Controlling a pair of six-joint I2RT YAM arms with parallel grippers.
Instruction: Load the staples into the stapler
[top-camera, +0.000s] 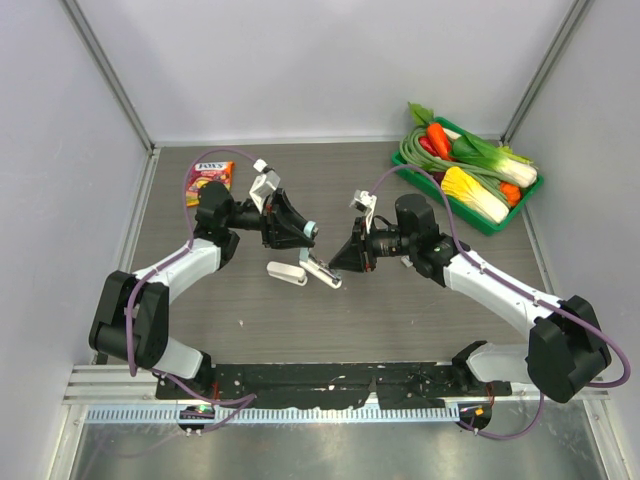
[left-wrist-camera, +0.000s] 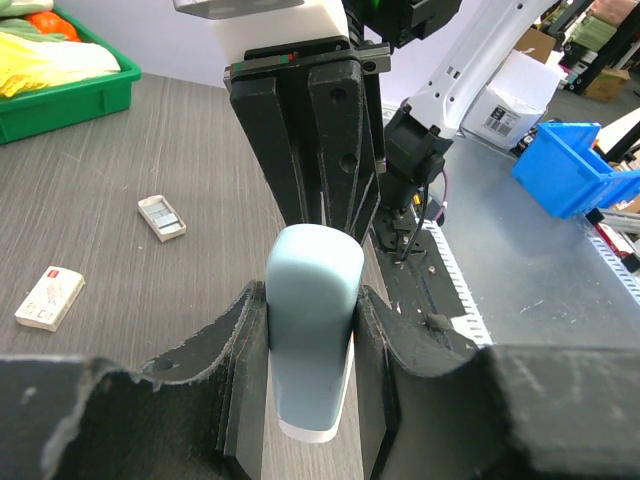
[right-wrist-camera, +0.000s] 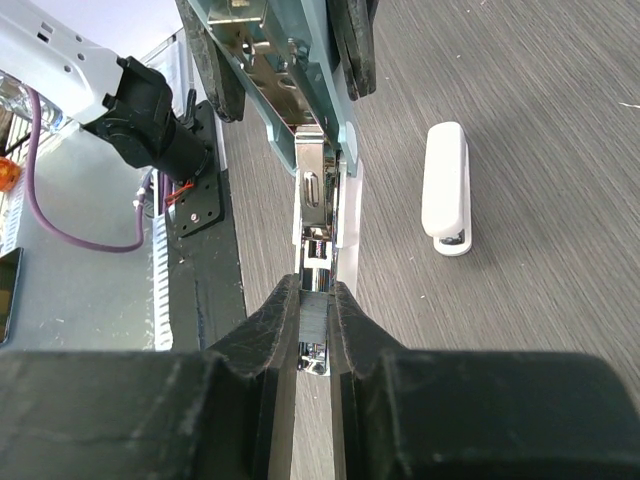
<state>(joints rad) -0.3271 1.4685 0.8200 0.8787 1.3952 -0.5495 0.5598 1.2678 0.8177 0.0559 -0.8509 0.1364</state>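
Grey wood-grain table (top-camera: 400, 320) fills the space between white walls, and on it we see both arms reaching in towards each other at the middle. Well beyond the right gripper (top-camera: 338, 263), at the far right corner, stands a green tray (top-camera: 480, 222) heaped with vegetables.

Between the two tools hangs the blue stapler (top-camera: 311, 231), lifted off the table and swung open. The left gripper (top-camera: 303, 233) holds its pale blue top. From the left wrist we see the fingers (left-wrist-camera: 245, 330) set partly apart, pressing the blue stapler (left-wrist-camera: 305, 380) on both sides. The right gripper (right-wrist-camera: 315, 290) is pinched tight on a small strip of staples at the thin metal rail that sticks out of the blue stapler (right-wrist-camera: 300, 90) towards it.

Just beside that rail, under the gap between the grippers, a white stapler (top-camera: 287, 272) lies flat on the table, touched by neither tool. Behind the left gripper, near the far left corner, lies a bright snack packet (top-camera: 208, 180).

From the left wrist, the staples (left-wrist-camera: 50, 298), a small whitish box with a red mark, lie on the table off to the left of the left gripper (left-wrist-camera: 312, 300), well apart from it. Farther from that tool sits an open little box (left-wrist-camera: 162, 217) with greyish contents.
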